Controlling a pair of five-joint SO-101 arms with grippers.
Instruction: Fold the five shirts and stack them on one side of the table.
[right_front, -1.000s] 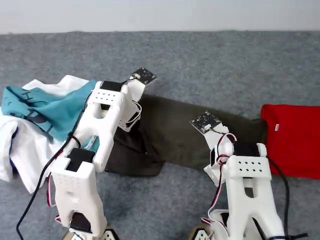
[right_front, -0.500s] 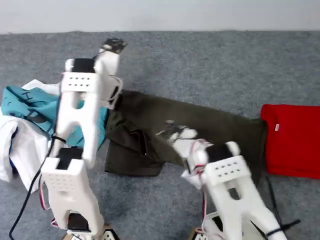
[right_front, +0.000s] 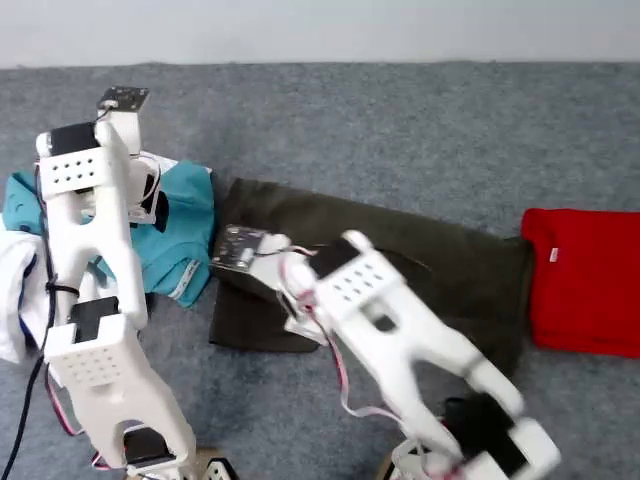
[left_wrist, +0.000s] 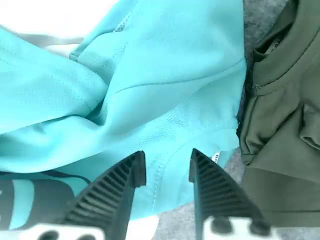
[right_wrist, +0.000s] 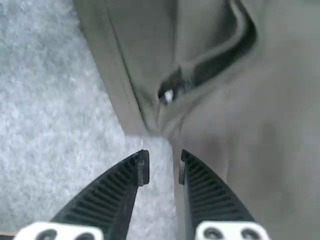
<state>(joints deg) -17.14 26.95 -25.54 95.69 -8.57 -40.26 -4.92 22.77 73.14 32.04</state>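
From the high view I see the left arm (right_front: 85, 200) over the teal shirt (right_front: 185, 225). The right arm (right_front: 350, 290) is over the olive shirt (right_front: 440, 270) mid-table, and 1 red shirt (right_front: 585, 280) lies folded at the right edge.

Left wrist view: my left gripper (left_wrist: 167, 170) hangs narrowly parted above teal cloth, holding nothing.

Right wrist view: my right gripper (right_wrist: 164, 167) shows a slim gap over the olive shirt's edge.
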